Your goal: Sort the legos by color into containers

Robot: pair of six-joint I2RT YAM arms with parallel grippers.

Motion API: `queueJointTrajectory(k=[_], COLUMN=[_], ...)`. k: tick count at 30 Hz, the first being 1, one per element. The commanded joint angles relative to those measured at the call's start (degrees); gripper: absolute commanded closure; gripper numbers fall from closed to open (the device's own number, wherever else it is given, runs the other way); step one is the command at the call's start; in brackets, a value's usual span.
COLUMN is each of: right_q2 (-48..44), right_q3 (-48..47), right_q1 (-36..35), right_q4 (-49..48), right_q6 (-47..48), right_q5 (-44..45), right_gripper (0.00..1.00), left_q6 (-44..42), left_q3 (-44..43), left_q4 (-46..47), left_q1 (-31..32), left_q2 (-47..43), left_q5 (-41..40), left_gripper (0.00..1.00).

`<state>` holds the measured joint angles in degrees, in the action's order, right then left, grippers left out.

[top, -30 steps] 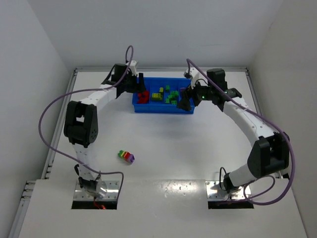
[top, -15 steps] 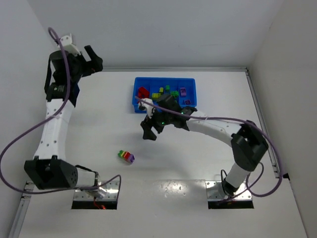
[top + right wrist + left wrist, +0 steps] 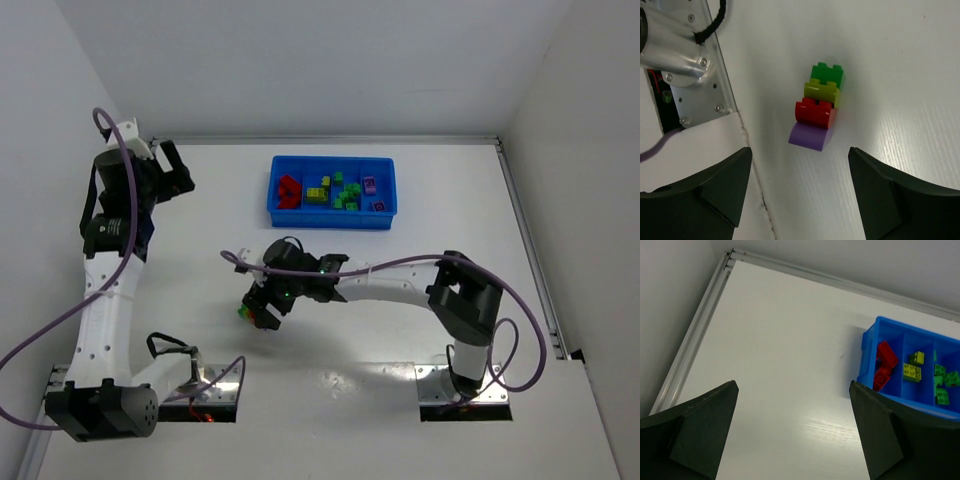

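The right gripper [image 3: 799, 172] hovers, jaws spread, over the lego stack [image 3: 817, 107] (green, yellow, red, purple), which lies on the table [image 3: 400, 250] well apart from the blue tray [image 3: 332, 221]; it should descend centred and pinch the long sides. Its arm stretches low leftward, while the left gripper [image 3: 792, 410], spread wide and empty, points toward the tray from the far left

no legible text, labels, brands, numbers or signs
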<state>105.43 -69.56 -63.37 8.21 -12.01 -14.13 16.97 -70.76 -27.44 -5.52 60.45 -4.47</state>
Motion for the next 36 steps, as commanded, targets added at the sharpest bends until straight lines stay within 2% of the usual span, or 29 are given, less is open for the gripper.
queueJointTrajectory(k=[1, 15, 17, 18, 19, 21, 22, 23, 25, 26, 28, 32, 33, 35, 36], right_q2=[1.5, 12.5, 14.2, 14.7, 14.7, 15.3, 14.4, 13.4, 9.2, 7.6, 1.6, -11.4, -14.0, -18.8, -22.9], right_q3=[-3.3, -11.7, -12.2, -12.2, -12.2, -10.5, -9.4, -6.5, -1.6, -0.2, 4.1, 11.4, 13.9, 16.0, 17.6], right_q1=[-1.6, -3.8, -3.3, -3.2, -3.2, -2.6, -2.6, -2.6, -2.0, -1.3, -0.8, 3.6, 5.8, 7.6, 9.7], right_q4=[-2.6, 2.9, 3.5, 4.2, 4.2, 4.7, 3.7, 2.8, -0.2, -0.9, -3.1, -7.3, -7.9, -9.8, -9.8], right_q6=[-3.1, -6.1, -6.1, -5.3, -4.8, -3.3, -2.7, -1.4, -0.1, 1.9, 4.0, 10.6, 13.7, 16.5, 18.8], right_q5=[3.1, 11.6, 11.6, 11.6, 11.6, 11.1, 11.1, 11.1, 11.1, 11.1, 11.7, 11.1, 9.8, 9.1, 6.7], right_gripper=[0.22, 0.20, 0.26, 0.30, 0.41, 0.55, 0.64, 0.81, 0.94, 1.00, 1.00, 1.00, 1.00, 1.00, 1.00], left_q6=[-1.2, -2.4, -2.9, -2.9, -3.5, -4.7, -5.4, -6.2, -6.9, -8.2, -8.8, -7.8, -7.0, -5.3, -2.7], left_q3=[1.7, 4.6, 4.6, 5.1, 5.1, 5.6, 6.2, 6.2, 7.5, 8.4, 9.6, 13.7, 15.2, 17.0, 18.8], left_q4=[-1.5, -1.5, -0.9, -0.3, -0.3, 0.4, 0.4, 1.1, 1.6, 1.6, 1.6, 4.0, 4.5, 8.2, 10.0], left_q1=[-0.6, -0.6, -0.6, -0.6, -0.6, -0.6, -0.6, -0.6, -0.6, -0.6, -0.6, -0.6, -0.6, -0.6, -0.6], left_q2=[-3.4, -6.9, -6.9, -6.9, -6.9, -6.9, -6.9, -6.9, -6.9, -6.3, -5.8, -4.5, -3.8, -0.9, 0.5], left_q5=[-1.4, -1.4, -0.9, -0.9, -0.9, 0.3, 1.1, 1.9, 4.6, 7.6, 11.3, 24.3, 32.6, 42.7, 51.8], left_gripper=[0.00, 0.00, 0.00, 0.00, 0.00, 0.00, 0.00, 0.00, 0.00, 0.00, 0.00, 0.07, 0.08, 0.10, 0.12])
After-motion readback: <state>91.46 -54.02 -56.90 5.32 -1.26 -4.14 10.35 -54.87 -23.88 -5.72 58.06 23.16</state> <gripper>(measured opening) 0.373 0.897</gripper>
